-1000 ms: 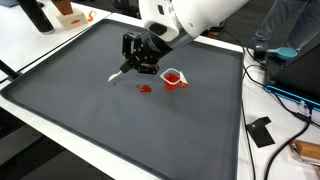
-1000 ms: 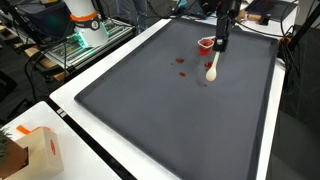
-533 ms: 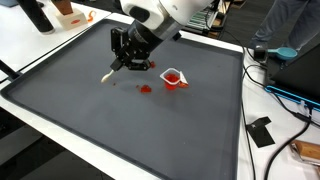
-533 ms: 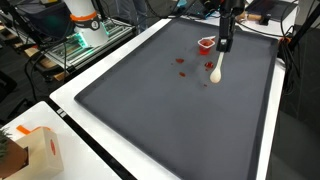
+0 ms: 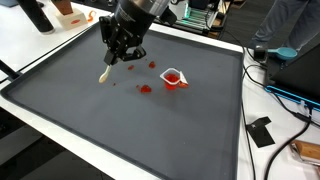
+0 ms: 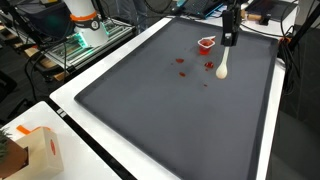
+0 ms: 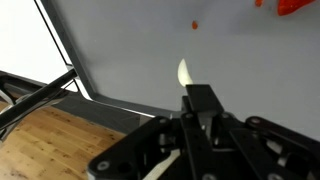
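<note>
My black gripper (image 5: 119,55) is squeezed tight on the thin handle of a pale cream spoon (image 5: 104,74). I hold it by the top end, so the round scoop hangs down and leans a little. It seems to float just over the big dark grey mat (image 5: 80,115).

A small pale plastic cup (image 5: 173,77) with something red inside sits on the mat nearby, apart from the spoon. Little red bits (image 5: 145,88) lie scattered between the cup and the spoon.

Nothing stands in my way. The dark cables (image 5: 262,72) are well off to the side, off the mat.
</note>
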Robot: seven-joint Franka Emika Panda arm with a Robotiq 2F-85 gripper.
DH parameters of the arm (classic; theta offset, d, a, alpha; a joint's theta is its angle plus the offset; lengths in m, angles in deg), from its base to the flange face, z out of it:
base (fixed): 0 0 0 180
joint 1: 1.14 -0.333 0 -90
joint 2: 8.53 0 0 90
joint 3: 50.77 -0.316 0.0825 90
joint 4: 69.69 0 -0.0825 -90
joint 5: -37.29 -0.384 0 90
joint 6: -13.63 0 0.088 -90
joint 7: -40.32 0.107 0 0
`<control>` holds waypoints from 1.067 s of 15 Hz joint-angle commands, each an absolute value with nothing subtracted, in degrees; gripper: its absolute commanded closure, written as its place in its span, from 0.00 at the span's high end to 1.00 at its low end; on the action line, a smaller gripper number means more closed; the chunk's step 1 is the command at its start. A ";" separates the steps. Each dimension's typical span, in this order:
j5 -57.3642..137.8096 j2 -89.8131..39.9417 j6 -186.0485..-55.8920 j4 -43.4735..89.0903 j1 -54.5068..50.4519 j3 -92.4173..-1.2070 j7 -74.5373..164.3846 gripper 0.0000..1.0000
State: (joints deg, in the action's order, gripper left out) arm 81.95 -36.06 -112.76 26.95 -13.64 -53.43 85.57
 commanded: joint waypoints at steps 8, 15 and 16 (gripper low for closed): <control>58.02 -26.47 -124.98 35.58 -8.32 -53.68 67.07 0.03; 35.94 -23.04 -126.12 38.16 -3.99 -55.87 47.20 0.03; 32.55 -22.70 -125.87 38.31 -3.29 -56.29 44.29 0.03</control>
